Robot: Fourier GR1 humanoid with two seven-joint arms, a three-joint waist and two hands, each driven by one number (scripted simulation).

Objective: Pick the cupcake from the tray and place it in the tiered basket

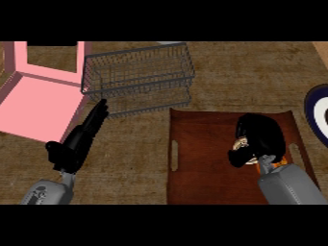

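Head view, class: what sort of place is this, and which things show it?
Probably a kitchen counter: its wood-grain top carries a wire tiered basket, a brown serving tray and a dark-rimmed plate.

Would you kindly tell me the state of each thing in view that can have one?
Right hand, curled round the cupcake.
Cupcake, gripped over the tray, mostly hidden.
Left hand, open, fingers straight, holding nothing.
Basket, upright, no cupcake inside.
Tray, flat on the counter.
Plate, flat, cut off by the view's right edge.
Pink box, open or shut unclear.
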